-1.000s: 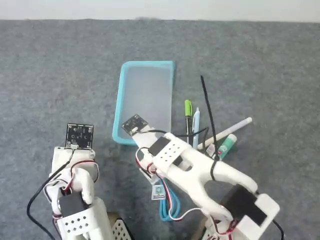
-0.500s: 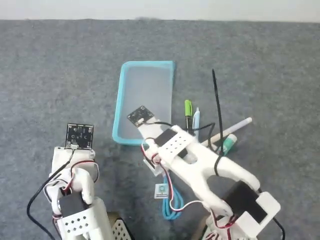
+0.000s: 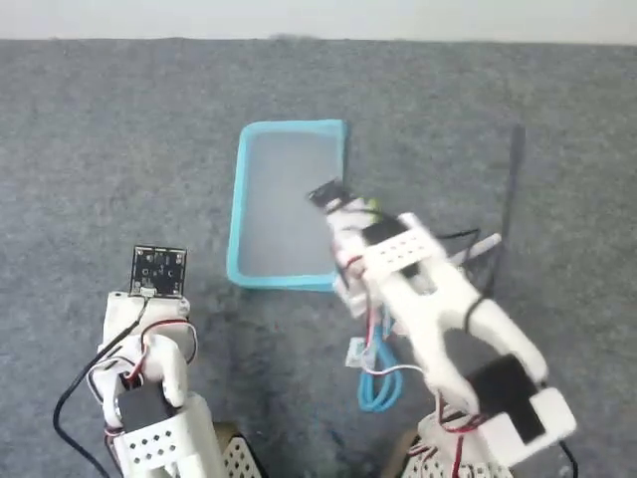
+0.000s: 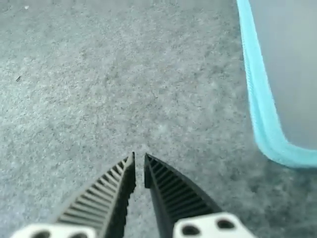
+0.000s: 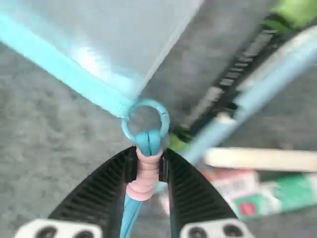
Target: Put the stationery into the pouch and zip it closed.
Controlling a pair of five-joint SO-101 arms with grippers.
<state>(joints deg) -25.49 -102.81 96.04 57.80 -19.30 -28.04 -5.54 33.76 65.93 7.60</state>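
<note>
Stationery (image 5: pixel 267 79): outside pouch (image 3: pixel 284 209), frame centre | right gripper (image 5: pixel 147 156): clamping zipper pull (image 5: pixel 147 141) | left gripper (image 4: pixel 139 158): closed, empty | zip: pending

**Smeared arm, buried pens, cropped edges**

From above, the right arm (image 3: pixel 428 289) is blurred and covers one near corner of the pouch (image 3: pixel 236 199). It hides all but the end of a white pen (image 3: pixel 488 242) and the tip of a green pen (image 3: pixel 371 206), and a thin black strip (image 3: pixel 515 164) is too smeared to identify. In the right wrist view a pale blue pen (image 5: pixel 257 89) is a soft streak, a green-and-white tube (image 5: pixel 267 198) is cut by the edge, but the zip pull (image 5: pixel 146 141) shows clearly between the fingers of the right gripper (image 5: pixel 147 156). The left wrist view crops the pouch to one corner.
</note>
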